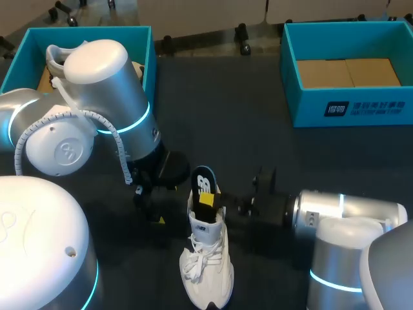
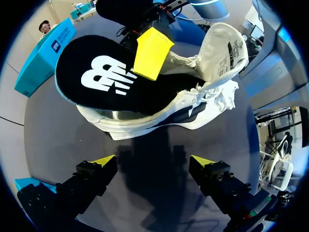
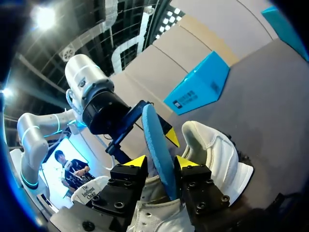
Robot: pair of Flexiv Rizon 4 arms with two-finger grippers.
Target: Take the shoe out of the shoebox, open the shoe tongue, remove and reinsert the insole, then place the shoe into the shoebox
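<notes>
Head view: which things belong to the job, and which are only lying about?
Job: shoe, insole, right gripper shut on it, left gripper open, and a shoebox: left box or right box, I cannot tell.
Lying about: second shoe in the left box, cardboard in the right box.

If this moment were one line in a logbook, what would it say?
right gripper: shut on insole | insole: partly out of shoe | left gripper: open, empty | shoe: on table
</notes>
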